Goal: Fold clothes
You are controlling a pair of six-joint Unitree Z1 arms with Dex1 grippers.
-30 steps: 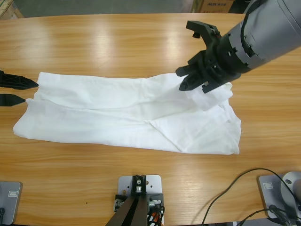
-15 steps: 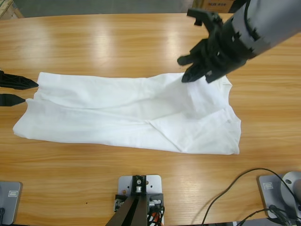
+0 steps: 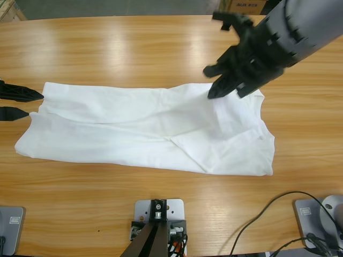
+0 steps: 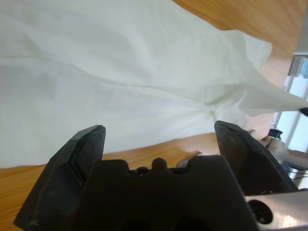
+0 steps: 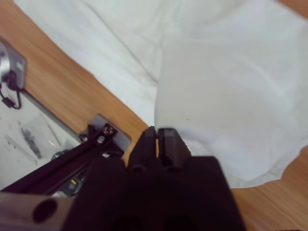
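Robot lab or test bench.
Long wooden table (image 3: 134,48) under a fixed rig; cardboard boxes (image 3: 241,6) on the floor behind; loose black cable (image 3: 268,214) trailing over the front edge.

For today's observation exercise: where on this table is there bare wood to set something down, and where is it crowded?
Bare table runs along the far edge beyond the white T-shirt, and in a strip between its near hem and the rig. Crowded: the shirt's right end under the right end effector, and its left end, where the left end effector sits beside the cloth.
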